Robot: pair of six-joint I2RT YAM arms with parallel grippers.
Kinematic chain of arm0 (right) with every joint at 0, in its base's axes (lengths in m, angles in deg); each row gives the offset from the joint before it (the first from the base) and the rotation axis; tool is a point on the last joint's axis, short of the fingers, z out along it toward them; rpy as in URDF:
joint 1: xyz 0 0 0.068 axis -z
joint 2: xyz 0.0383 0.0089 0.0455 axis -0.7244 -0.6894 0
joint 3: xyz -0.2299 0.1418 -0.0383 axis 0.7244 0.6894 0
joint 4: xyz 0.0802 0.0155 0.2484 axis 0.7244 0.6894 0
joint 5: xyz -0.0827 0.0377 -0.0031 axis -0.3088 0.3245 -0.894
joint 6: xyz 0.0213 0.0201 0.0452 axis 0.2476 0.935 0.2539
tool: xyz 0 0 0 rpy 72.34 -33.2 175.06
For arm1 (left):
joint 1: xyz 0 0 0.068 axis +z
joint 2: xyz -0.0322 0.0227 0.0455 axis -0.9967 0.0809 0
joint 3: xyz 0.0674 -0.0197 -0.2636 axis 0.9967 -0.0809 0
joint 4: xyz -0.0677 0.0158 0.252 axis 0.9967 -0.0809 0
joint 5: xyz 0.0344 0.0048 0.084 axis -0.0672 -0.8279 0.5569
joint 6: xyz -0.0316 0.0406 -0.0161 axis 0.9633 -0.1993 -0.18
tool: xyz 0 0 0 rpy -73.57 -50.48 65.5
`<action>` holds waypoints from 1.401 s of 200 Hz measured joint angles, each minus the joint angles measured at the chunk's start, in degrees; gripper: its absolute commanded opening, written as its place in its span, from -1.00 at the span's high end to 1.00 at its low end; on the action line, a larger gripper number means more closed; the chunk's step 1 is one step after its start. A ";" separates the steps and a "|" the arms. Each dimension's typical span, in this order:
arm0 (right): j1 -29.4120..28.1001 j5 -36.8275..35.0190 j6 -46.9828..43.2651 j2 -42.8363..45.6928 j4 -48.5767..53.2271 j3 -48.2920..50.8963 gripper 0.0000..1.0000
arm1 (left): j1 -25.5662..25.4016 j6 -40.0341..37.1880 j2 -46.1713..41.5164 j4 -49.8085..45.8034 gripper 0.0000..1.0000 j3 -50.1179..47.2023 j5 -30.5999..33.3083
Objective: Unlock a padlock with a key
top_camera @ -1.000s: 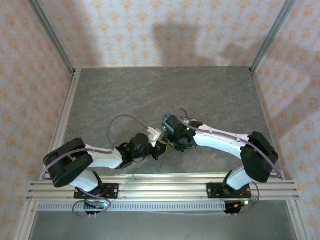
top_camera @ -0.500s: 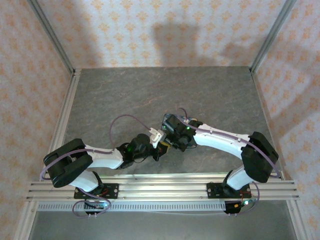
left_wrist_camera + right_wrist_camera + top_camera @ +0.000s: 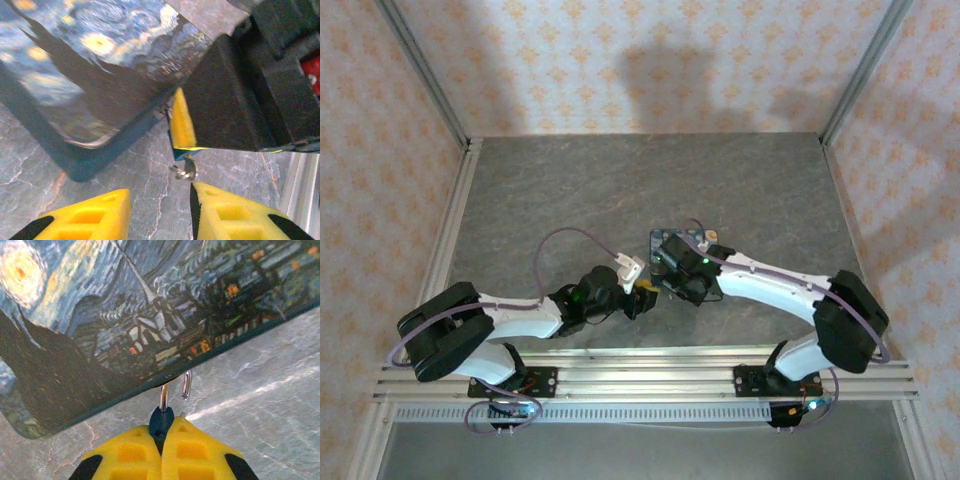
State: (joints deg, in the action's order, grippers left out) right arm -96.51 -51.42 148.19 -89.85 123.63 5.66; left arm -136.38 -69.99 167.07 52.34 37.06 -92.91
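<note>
My right pincer [image 3: 162,442] is clenched on the tiny blue-bodied padlock [image 3: 161,422], at the near middle of the grey stone-patterned table [image 3: 260,405], tight against the dark blue, yellow-swirled painted box [image 3: 125,315]. One leg of its thin silvery loop [image 3: 186,386] hangs free. My left pincer [image 3: 160,217] is released, grasping nothing; a small silvery piece [image 3: 186,170], probably the key, sits just beyond it. I pinch only a sliver of lock, so a tug could twist it loose. The loop might also snag the box, or the key might drop.
</note>
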 measured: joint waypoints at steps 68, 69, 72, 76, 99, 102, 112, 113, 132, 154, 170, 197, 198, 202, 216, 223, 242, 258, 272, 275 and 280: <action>7.96 -1.09 -5.60 13.57 -4.48 11.23 1.00 | 0.00 0.11 -0.70 -2.27 0.27 0.00 2.03; 8.04 -1.07 -5.68 13.64 -4.57 11.23 1.00 | 0.00 0.11 -0.68 -2.25 0.27 0.00 2.03; 8.50 -0.98 -6.58 13.92 -5.05 11.17 1.00 | 0.00 0.20 -0.59 -2.27 0.27 0.00 2.05; 9.01 -0.81 -7.56 14.12 -5.55 11.06 1.00 | 0.00 0.22 -0.44 -2.25 0.27 0.00 2.21; 11.69 1.86 -14.95 12.52 -8.15 8.35 1.00 | 0.00 0.26 0.70 -2.32 0.27 0.07 2.43; 12.00 2.40 -16.28 11.80 -8.39 7.74 1.00 | 0.00 0.26 0.87 -2.47 0.27 0.13 2.45; 12.94 4.15 -19.65 9.29 -9.55 5.51 1.00 | 0.00 0.28 1.18 -2.89 0.27 0.31 2.54; 13.03 4.39 -20.15 8.90 -9.77 5.22 1.00 | 0.00 0.28 1.25 -2.93 0.27 0.33 2.58; 14.25 8.28 -26.49 4.22 -13.25 2.58 1.00 | 0.07 0.37 1.36 -3.78 0.27 0.55 2.86; 15.98 13.70 -31.10 2.27 -19.30 4.83 1.00 | 0.17 0.46 1.36 -4.61 0.27 0.57 3.65; 18.62 17.64 -31.98 2.58 -25.03 9.73 1.00 | 0.39 0.44 1.36 -5.11 0.27 0.57 3.96; 24.15 21.53 -30.56 4.04 -34.84 18.43 1.00 | 0.81 0.46 1.36 -5.55 0.27 0.57 4.13; 24.24 21.55 -30.45 4.13 -35.08 18.58 1.00 | 0.81 0.46 1.36 -5.55 0.27 0.57 4.13; 24.63 21.75 -30.14 4.50 -36.06 19.26 1.00 | 0.81 0.46 1.36 -5.62 0.27 0.59 4.13; 25.64 22.01 -28.65 5.25 -39.32 21.42 1.00 | 0.87 0.46 1.38 -5.70 0.27 0.66 4.11; 25.77 22.05 -28.09 5.53 -40.39 22.08 1.00 | 0.87 0.46 1.49 -5.68 0.27 0.72 4.11; 25.77 21.22 -26.69 6.67 -41.11 23.12 1.00 | 0.87 0.48 2.47 -5.68 0.27 1.38 4.07; 25.94 19.58 -25.49 8.94 -41.03 24.74 1.00 | 0.87 0.48 3.50 -5.68 0.27 1.95 4.04; 26.36 18.32 -24.22 11.80 -40.94 26.82 1.00 | 0.87 0.52 4.02 -5.68 0.27 2.14 3.91; 26.51 18.03 -23.96 12.44 -40.83 27.23 1.00 | 0.87 0.55 4.04 -5.68 0.28 2.14 3.89; 26.73 17.64 -23.52 13.42 -40.74 27.89 1.00 | 0.87 0.68 4.13 -5.66 0.27 2.16 3.89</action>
State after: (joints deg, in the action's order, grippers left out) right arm -69.77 -33.78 124.67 -76.43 82.89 33.55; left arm -135.51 -69.31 171.21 46.68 39.22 -89.02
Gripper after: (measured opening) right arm 0.056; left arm 0.363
